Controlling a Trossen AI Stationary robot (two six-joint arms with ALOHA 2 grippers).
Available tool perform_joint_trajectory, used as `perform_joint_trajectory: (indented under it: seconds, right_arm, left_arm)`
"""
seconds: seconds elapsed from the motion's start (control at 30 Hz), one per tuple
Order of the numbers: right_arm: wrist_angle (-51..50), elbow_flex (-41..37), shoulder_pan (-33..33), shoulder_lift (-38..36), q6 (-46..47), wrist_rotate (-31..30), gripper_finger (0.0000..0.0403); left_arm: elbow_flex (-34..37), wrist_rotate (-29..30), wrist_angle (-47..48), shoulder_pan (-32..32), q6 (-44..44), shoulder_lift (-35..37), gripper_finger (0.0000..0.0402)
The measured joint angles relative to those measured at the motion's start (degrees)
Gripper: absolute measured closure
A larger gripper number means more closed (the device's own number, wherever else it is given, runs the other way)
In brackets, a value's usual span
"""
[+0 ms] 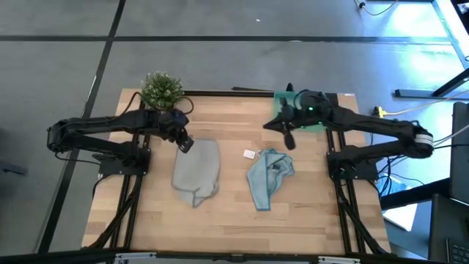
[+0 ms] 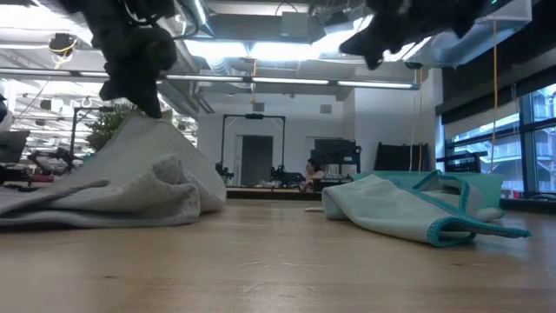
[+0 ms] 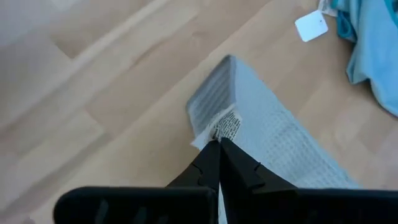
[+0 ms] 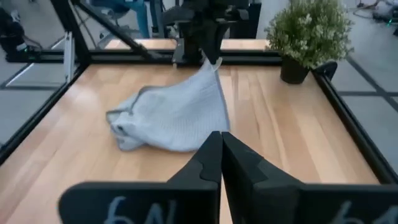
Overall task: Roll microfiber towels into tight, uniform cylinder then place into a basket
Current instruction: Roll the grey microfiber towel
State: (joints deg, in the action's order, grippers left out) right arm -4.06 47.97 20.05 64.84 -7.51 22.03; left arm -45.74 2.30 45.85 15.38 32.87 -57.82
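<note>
The grey towel (image 1: 196,174) is pinched at one corner by the left gripper (image 1: 185,144), fingers closed on the cloth. That corner is lifted off the table (image 1: 220,220); the rest of the towel is left crumpled on the wood, draped down from the grip. In the low view the towel (image 2: 130,178) is seen pulled up into a peak under the gripper (image 2: 148,109). In the left wrist view the closed fingertips (image 3: 219,146) are seen clamped on the labelled corner of the towel (image 3: 261,130).

The blue towel (image 1: 268,176) is left bunched on the table to the right of the grey one, apart from it, untouched. Its white tag (image 1: 250,154) is laid on the wood just beside it, toward the far side. The teal hem is seen in the low view (image 2: 408,213).

The right gripper (image 1: 289,139) is held in the air with fingers closed, nothing gripped, near the basket (image 1: 282,99). The basket is at the table's far right edge, mostly covered by the right arm; its contents cannot be told. In the right wrist view the closed fingers (image 4: 221,155) are pointed across the table at the grey towel (image 4: 174,115).

A potted plant (image 1: 161,89) is set at the far left corner.
</note>
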Motion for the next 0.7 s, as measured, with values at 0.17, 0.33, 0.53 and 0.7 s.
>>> perform_joint_trajectory:
  seconds: [0.17, 0.33, 0.53, 0.7]
  right_arm:
    - [9.99, 0.0, 0.0, 7.06, 1.19, 0.08, 0.038]
    - [19.99, 0.0, -0.02, 13.97, 1.22, 0.08, 0.0369]
    - [32.3, 0.02, -0.47, 22.59, 1.43, 0.08, 0.0337]
    - [35.21, 3.7, -0.81, 29.42, 4.4, 1.32, 0.0305]
  left_arm:
    - [-1.67, 0.12, 0.06, 0.0, -4.16, 0.0, 0.0401]
    - [-2.31, 0.12, -0.49, 0.0, -8.4, 0.0, 0.0401]
    - [-2.31, 0.09, -1.21, -0.07, -13.19, 0.0, 0.0401]
    - [-2.31, 0.01, -6.82, -0.06, -15.72, 0.0, 0.0402]
